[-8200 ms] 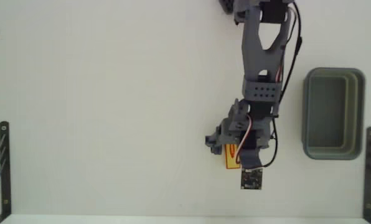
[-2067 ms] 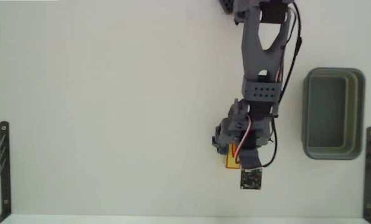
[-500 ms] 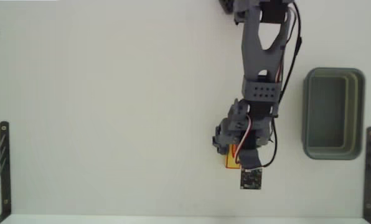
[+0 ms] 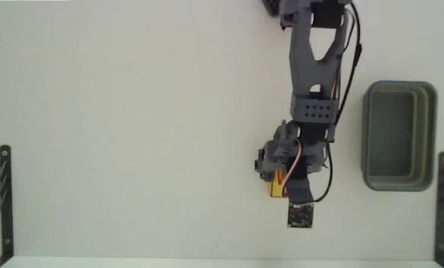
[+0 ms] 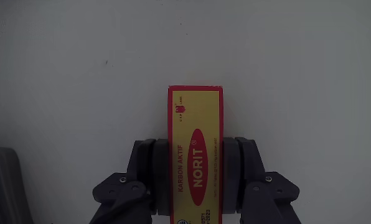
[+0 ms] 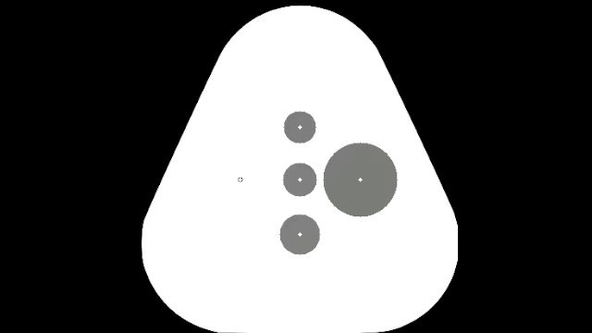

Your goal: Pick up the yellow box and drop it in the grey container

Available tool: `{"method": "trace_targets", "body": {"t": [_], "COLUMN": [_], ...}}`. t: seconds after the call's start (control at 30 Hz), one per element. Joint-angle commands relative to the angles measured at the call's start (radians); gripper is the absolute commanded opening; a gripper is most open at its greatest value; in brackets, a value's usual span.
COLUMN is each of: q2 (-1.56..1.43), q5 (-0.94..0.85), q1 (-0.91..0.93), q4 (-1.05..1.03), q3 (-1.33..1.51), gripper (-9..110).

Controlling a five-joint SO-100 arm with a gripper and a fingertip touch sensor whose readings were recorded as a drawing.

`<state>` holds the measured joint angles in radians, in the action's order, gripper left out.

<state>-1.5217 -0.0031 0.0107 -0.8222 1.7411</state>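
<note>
Since 0.5 s ago, gripper and box have shifted slightly: grey two-finger gripper [image 5: 195, 168] remains clamped on the flat yellow-orange cardboard box [image 5: 195, 146], well left of the grey-green rectangular plastic tub [image 4: 398, 136] in fixed view.

Bare table [image 4: 132, 134] between tool [image 4: 276, 179] and grey container [image 4: 398, 136].
</note>
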Motion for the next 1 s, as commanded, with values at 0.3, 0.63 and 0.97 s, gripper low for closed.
{"method": "trace_targets", "body": {"t": [0.3,0.63,0.97], "q2": [-0.058,0.002,0.065], "q5": [0.003,0.003,0.003], "q1": [0.011,0.011,0.011], "q4": [-0.244,-0.498,-0.646], "q3": [-0.277,-0.592,-0.802], "gripper": [35,35,35]}}
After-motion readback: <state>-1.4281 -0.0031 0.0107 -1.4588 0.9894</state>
